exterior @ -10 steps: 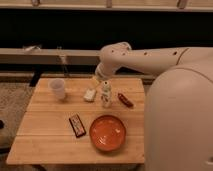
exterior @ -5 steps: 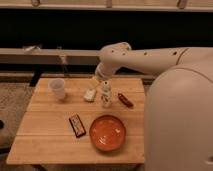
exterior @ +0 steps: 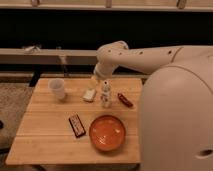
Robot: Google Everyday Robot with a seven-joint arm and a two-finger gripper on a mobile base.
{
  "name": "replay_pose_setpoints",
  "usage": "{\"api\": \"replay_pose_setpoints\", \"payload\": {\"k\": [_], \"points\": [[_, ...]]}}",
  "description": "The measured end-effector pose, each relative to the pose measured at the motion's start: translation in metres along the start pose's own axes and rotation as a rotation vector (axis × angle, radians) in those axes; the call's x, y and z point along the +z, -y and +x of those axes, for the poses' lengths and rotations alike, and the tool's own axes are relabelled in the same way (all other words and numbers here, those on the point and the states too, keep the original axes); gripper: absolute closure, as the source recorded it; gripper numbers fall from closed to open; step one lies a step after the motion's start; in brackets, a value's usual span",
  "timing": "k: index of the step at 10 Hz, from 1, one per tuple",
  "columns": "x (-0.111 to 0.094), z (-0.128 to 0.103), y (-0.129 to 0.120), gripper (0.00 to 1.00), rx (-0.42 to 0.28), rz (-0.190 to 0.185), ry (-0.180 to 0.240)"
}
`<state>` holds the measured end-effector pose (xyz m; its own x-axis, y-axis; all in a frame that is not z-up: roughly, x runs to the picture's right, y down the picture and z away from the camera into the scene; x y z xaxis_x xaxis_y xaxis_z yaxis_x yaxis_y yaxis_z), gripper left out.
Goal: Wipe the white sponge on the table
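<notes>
Toward the far edge of the table [exterior: 45,135], a little left of its middle, the white sponge [exterior: 89,94] is found lying flat on the planks. It is placed between the cup [exterior: 57,88] on its left and the small bottle [exterior: 105,93] on its right, nearer the bottle and touching neither. The gripper [exterior: 95,80] is held over the far edge, just beyond the sponge and clear of it. Its fingers are spread wide and nothing is gripped between them.

Progress is judged to be at the start: the sponge is not yet grasped and no wiping stroke is shown. What is left:

1. The gripper is to be lowered onto the sponge and closed on it.
2. The sponge is to be drawn across bare planks, clear of the bowl [exterior: 107,133] and the dark bar [exterior: 76,125] nearer the front edge.

The sponge is a short block. Its long axis appears to run roughly from near edge to far edge, leaning slightly toward the far right corner. No leading end can be told apart.
</notes>
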<state>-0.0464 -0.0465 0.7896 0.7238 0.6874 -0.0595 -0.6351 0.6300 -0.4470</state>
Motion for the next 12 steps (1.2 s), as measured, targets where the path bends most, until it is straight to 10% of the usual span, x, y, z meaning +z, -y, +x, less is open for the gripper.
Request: {"api": "replay_pose_setpoints", "payload": {"k": [12], "points": [[0.080, -0.039, 0.017, 0.20, -0.107, 0.004, -0.144]]}}
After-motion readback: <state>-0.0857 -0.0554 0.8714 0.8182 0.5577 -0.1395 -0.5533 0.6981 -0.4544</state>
